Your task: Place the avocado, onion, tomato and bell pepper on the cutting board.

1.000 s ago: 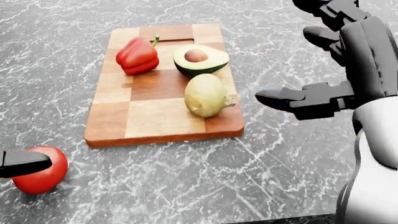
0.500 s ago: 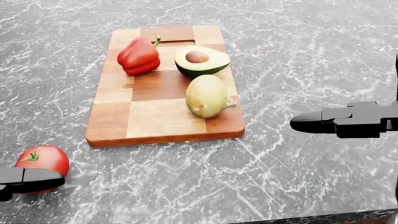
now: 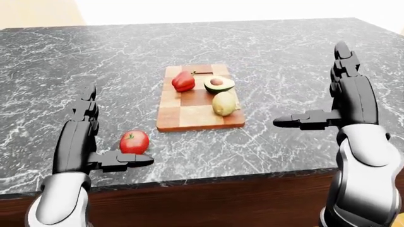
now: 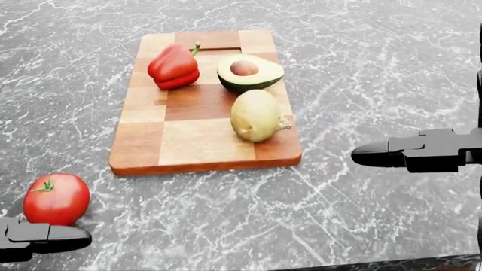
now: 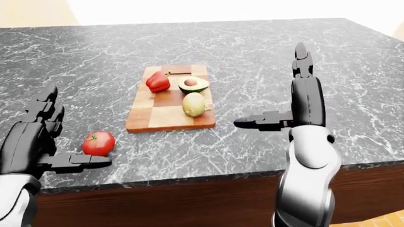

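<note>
While the right hand [image 3: 344, 101] has drawn back to the right edge of the head view, three of the four items lie on the cutting board [image 4: 188, 144]: the bell pepper [image 4: 174, 66] at its upper left, the avocado [image 4: 249, 73] half at its upper right, and the onion [image 4: 257, 115] below the avocado, near the board's right edge. Only the tomato [image 4: 56, 198] remains on the desk [image 4: 361, 68], at the lower left of the head view, well apart from the board. I have lowered my left hand [image 3: 82, 142]; its thumb now shows just below the tomato in the head view instead of across it, and I cannot tell whether it touches. The left-eye view shows both hands with fingers [image 3: 85, 101] spread and straight, thumbs out sideways, holding nothing. The board also sits slightly further right in the head view, so the camera has shifted a little. I judge the task three-quarters complete: the tomato is the one grasp left, and it falls to the left hand.
</note>
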Robot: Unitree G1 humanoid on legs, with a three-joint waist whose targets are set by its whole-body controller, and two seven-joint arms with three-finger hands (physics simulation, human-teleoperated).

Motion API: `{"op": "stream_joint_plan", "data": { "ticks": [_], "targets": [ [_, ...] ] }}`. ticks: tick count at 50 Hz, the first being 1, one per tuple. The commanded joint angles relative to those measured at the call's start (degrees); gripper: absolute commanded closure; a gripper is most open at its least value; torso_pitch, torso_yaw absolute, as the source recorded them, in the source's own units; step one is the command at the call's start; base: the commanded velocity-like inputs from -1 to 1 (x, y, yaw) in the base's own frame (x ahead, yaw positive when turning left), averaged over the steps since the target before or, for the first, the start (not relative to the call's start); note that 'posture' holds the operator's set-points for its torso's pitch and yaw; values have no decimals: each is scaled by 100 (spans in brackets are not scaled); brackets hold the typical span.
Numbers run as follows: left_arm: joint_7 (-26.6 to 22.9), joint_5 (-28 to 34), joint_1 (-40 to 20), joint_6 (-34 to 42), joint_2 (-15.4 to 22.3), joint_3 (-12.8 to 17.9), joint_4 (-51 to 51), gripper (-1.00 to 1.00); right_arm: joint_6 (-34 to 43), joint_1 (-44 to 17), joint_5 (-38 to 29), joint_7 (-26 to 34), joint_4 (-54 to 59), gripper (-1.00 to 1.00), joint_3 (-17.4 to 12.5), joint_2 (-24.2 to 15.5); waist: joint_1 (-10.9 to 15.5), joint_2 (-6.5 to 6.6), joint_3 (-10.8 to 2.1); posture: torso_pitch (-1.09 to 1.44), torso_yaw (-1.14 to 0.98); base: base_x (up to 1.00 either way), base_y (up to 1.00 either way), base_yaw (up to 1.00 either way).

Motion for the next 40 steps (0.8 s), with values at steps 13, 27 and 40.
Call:
{"op": "stream_joint_plan", "data": {
  "ticks": [13,27,40],
  "targets": [
    [105,-62,12,-666,-100,-28,387,-100,-417,-31,42,-249,17,-100,18,28,1,-7,-124,0,0,0,0,0],
    [53,-7,143,-798,-132,4,582,-100,-306,-148,-9,-157,12,-100,29,-25,-1,-5,-125,0,0,0,0,0],
    [23,111,343,-908,-218,-69,638,-70,-386,-55,-16,-139,-5,-100,28,15,2,-7,-131,0,0,0,0,0]
  ]
}}
